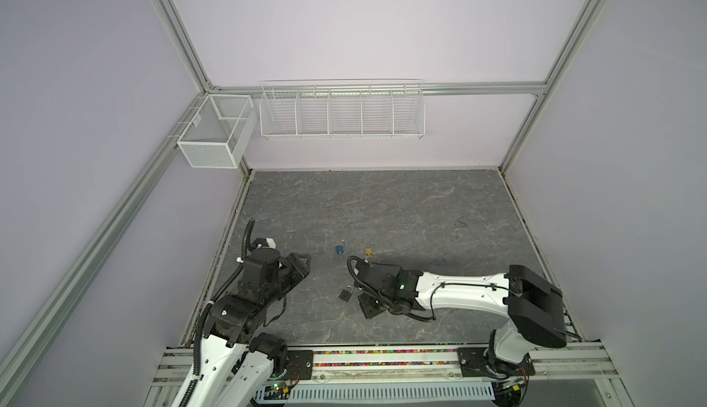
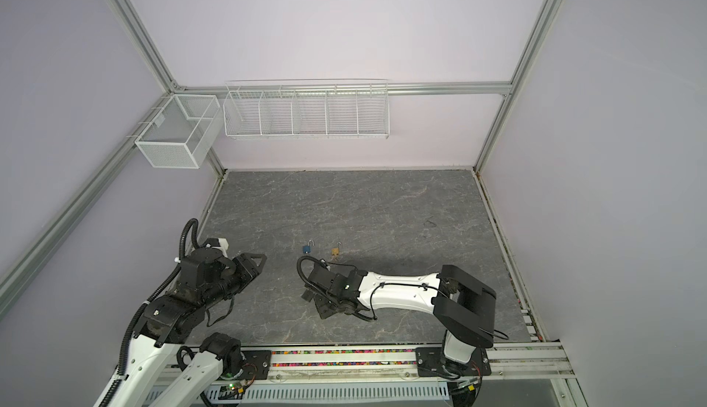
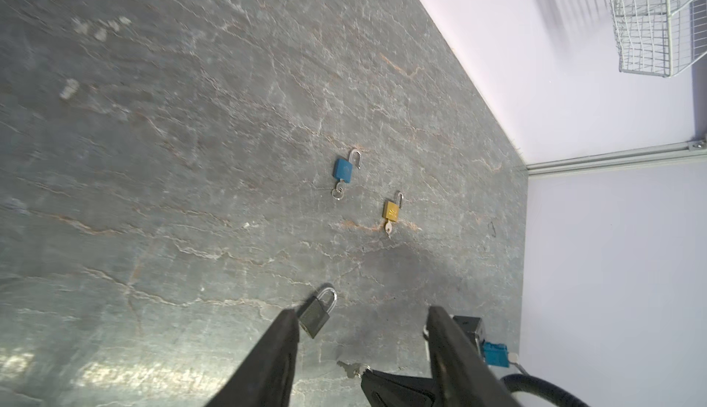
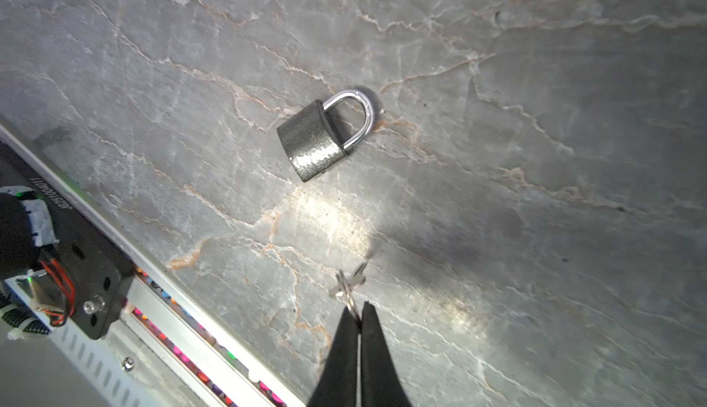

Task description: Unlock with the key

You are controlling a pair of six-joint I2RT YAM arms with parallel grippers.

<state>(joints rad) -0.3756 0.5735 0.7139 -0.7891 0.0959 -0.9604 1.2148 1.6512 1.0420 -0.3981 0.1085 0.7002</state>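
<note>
A grey padlock (image 4: 313,145) with its shackle closed lies flat on the marble tabletop, seen in a top view too (image 1: 346,293). My right gripper (image 4: 357,307) is shut on the ring of a small silver key (image 4: 350,281), which sticks out past the fingertips, a short way from the padlock and not touching it. In the left wrist view the key (image 3: 350,368) points toward the padlock (image 3: 317,313). My left gripper (image 3: 359,313) is open and holds nothing. It hovers over the table's left side (image 1: 302,263), well apart from the padlock.
A blue padlock (image 1: 339,249) and a gold padlock (image 1: 368,250), each with its shackle open and a key in it, lie just behind the right wrist. White wire baskets (image 1: 342,112) hang on the back wall. An aluminium rail (image 1: 382,359) runs along the table's front edge.
</note>
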